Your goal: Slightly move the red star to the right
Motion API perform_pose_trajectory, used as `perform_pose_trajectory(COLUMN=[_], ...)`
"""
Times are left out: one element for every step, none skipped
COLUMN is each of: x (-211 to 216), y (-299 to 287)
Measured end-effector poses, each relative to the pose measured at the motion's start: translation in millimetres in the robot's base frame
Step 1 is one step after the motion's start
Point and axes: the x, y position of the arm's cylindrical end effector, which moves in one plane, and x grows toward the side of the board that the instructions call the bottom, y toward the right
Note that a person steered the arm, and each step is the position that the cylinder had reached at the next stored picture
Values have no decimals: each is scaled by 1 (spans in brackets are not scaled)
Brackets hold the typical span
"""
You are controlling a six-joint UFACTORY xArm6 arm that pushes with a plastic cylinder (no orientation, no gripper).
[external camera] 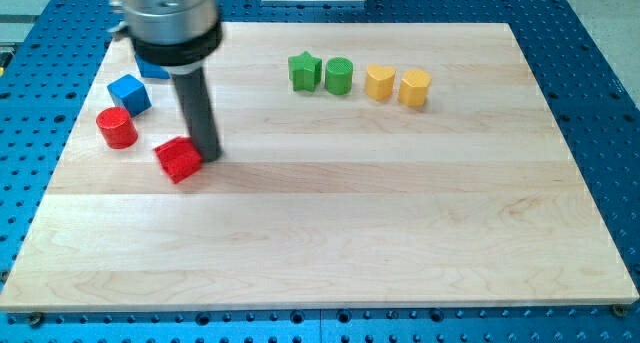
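The red star [179,159] lies on the wooden board [330,233] at the view's left. My tip [205,155] stands right against the star's right side, touching or nearly touching it. A red cylinder [117,128] stands to the star's upper left. A blue cube [129,93] sits above the cylinder, and another blue block [152,69] is mostly hidden behind the rod's housing.
A green star [304,70] and a green cylinder [339,75] stand at the view's top centre. Two yellow blocks [379,82] [415,86] stand to their right. The blue perforated table [600,103] surrounds the board.
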Motion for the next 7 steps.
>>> perform_pose_trajectory(x=[29, 35, 42, 81, 100, 92, 52], y=[26, -19, -54, -46, -106, -155, -145])
